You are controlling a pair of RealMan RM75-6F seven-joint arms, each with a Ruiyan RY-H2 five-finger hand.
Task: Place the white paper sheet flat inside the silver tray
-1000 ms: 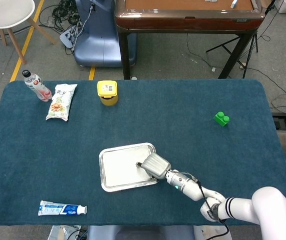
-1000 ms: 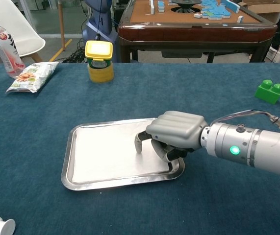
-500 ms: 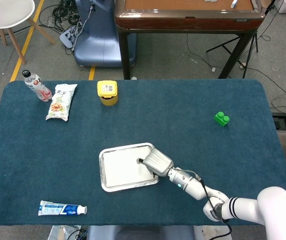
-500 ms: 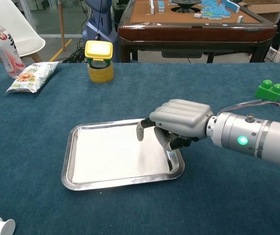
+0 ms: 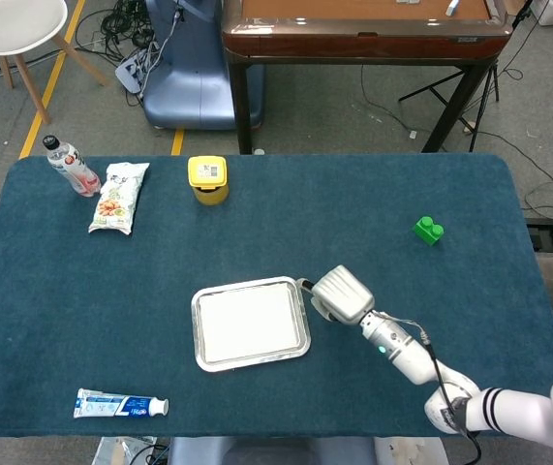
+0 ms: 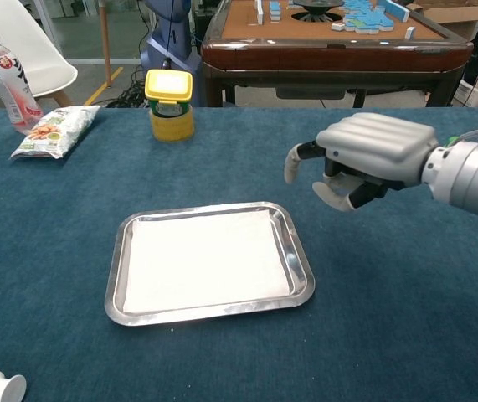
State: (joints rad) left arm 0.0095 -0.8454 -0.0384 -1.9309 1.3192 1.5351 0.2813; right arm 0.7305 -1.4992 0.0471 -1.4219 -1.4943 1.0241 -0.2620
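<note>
The white paper sheet [image 5: 248, 324] [image 6: 206, 260] lies flat inside the silver tray [image 5: 199, 354] [image 6: 114, 295], which sits near the table's front middle. My right hand [image 5: 338, 294] [image 6: 362, 158] hovers above the table just right of the tray, clear of it. Its fingers are loosely curled and hold nothing. The left hand's fingertips just show at the left edge of the head view.
A yellow-lidded jar [image 5: 207, 179] [image 6: 169, 104], a snack bag [image 5: 118, 196] [image 6: 54, 129] and a bottle [image 5: 72, 166] [image 6: 4, 79] stand at the back left. A green block [image 5: 428, 231] [image 6: 462, 156] lies at the right. A toothpaste tube [image 5: 119, 404] lies at the front left.
My right hand has lifted off the paper in the tray and drawn back up and to the right, past the tray's right rim. The sheet stays flat in the tray.
</note>
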